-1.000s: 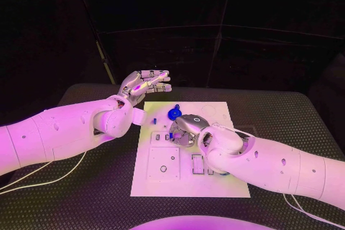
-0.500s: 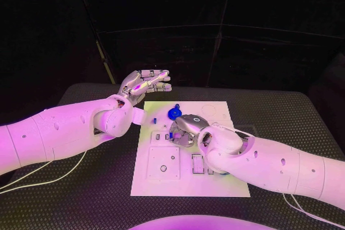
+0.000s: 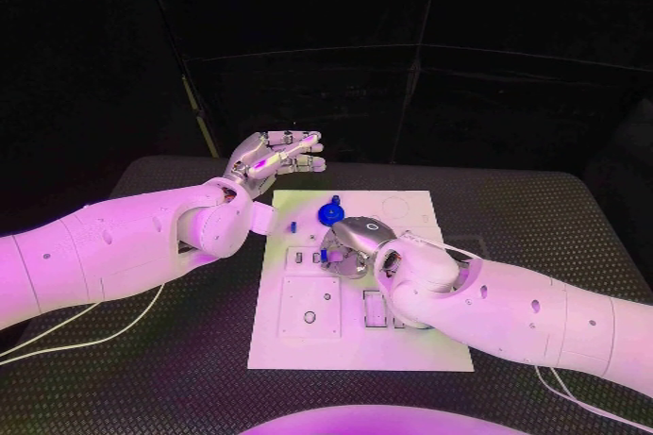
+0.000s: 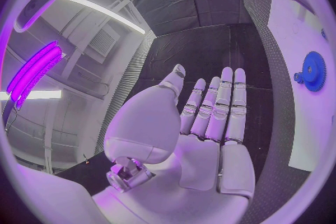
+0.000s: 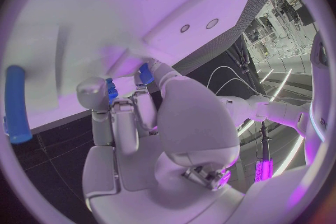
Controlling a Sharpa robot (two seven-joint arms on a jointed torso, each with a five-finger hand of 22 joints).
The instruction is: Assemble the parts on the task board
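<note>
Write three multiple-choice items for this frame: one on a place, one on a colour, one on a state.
1. Where is the left hand?
A. Raised beyond the board's far left corner
B. Flat on the middle of the board
C. Under the table

2. What colour is the gear on the board?
A. Yellow
B. Blue
C. Black

3. What is the left hand doing?
A. Holding the gear
B. Open, holding nothing
C. Pressing a part into the board

Key:
1 A: the head view shows it lifted past the board's far left corner.
2 B: the gear shows blue against the white board in the head and left wrist views.
3 B: the left wrist view shows straight fingers and a bare palm.
</note>
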